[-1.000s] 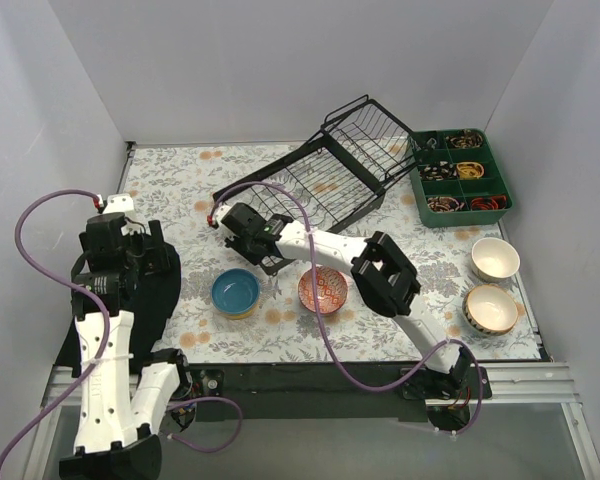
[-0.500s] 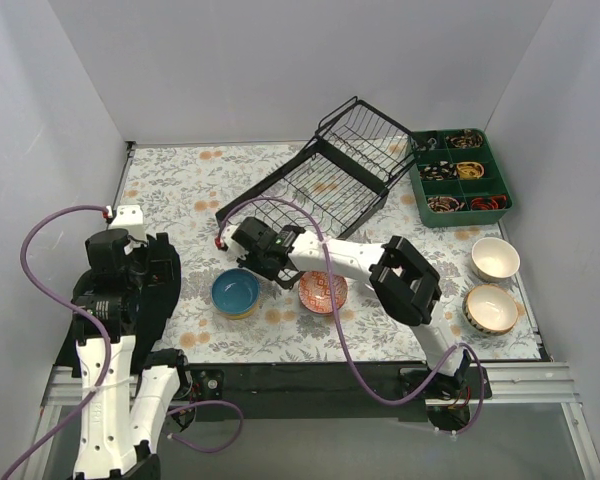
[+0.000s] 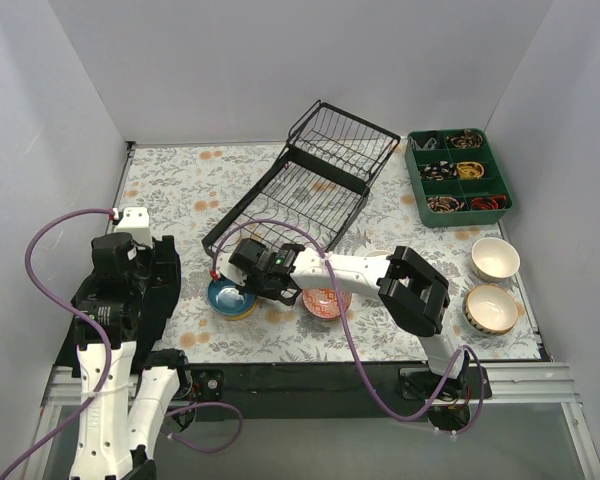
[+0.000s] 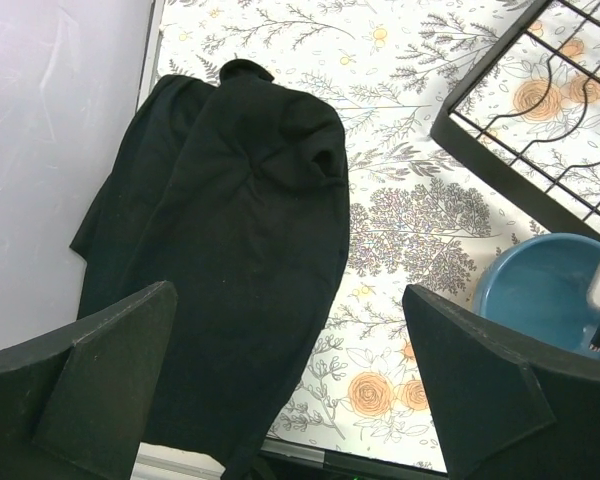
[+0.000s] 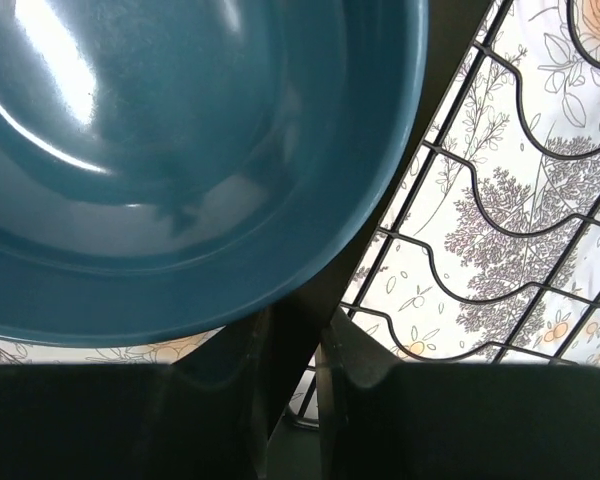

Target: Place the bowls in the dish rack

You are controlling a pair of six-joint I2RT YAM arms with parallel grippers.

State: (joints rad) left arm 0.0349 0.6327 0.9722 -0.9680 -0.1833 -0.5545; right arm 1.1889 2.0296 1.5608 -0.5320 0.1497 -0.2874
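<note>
Right gripper (image 5: 295, 335) clamped on dish rack (image 5: 375, 235) near frame, probably to reposition it; blue bowl (image 5: 180, 150) just ahead. Left gripper (image 4: 295, 400) jaws wide apart, idle above black cloth (image 4: 230, 220).

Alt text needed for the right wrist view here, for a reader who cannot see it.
The right tool pinches the black frame bar of the dish rack between its two dark fingers at the bottom edge. A glossy blue bowl fills the upper left, beside the bar; the rack's wire grid lies over a floral tablecloth on the right.
</note>
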